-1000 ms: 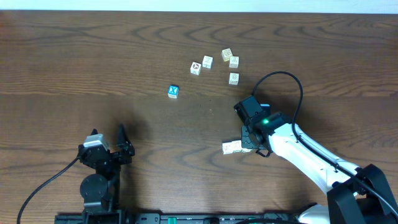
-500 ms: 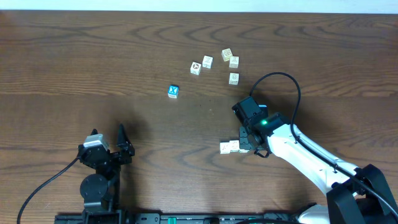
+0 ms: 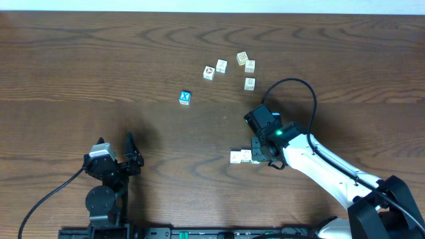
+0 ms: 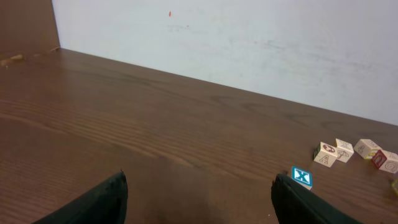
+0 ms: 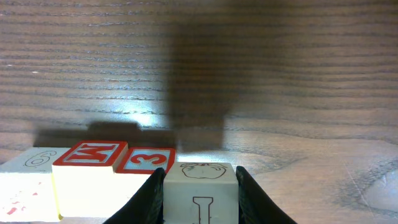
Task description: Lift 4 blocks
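Right gripper (image 3: 257, 155), jaws narrowed onto the end block (image 5: 200, 191) of the row of blocks (image 3: 240, 157), now sits slightly further left over the table (image 3: 133, 66) than a second ago, the row with it, suggesting all four travel together, clearance unconfirmed.

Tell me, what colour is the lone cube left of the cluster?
Blue cube with white X; left wrist view shows it best.

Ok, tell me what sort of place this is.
Probably a robotics lab bench. A left arm and a right arm are mounted at one edge of a bare wooden table, a plain white wall stands behind it, and small letter cubes lie scattered like practice objects.
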`<action>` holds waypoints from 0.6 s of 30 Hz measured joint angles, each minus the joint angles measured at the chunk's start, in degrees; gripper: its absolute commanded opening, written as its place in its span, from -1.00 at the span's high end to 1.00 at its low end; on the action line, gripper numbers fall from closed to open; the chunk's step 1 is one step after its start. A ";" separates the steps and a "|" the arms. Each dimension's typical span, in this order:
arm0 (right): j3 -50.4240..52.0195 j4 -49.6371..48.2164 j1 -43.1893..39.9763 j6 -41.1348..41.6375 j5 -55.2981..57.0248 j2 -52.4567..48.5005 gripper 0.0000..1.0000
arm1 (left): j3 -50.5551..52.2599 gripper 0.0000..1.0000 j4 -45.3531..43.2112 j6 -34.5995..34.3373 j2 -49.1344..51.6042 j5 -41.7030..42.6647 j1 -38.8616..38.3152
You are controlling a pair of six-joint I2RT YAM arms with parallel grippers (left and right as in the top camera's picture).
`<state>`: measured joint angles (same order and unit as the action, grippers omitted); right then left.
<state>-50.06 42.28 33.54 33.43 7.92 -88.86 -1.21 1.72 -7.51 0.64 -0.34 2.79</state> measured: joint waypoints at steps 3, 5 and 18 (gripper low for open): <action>0.00 0.00 0.00 0.00 0.20 0.00 0.74 | 0.00 -0.49 0.00 0.02 0.00 -0.02 0.00; 0.00 0.02 0.00 0.00 0.70 0.00 0.73 | 0.00 -0.49 0.00 0.00 0.00 -0.02 0.00; 0.22 -0.57 -2.36 0.00 2.45 0.00 0.78 | 0.00 -0.49 0.00 0.00 0.00 -0.02 0.00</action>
<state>-49.84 41.71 31.18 33.43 10.37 -88.86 -1.21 1.72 -7.51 0.64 -0.36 2.79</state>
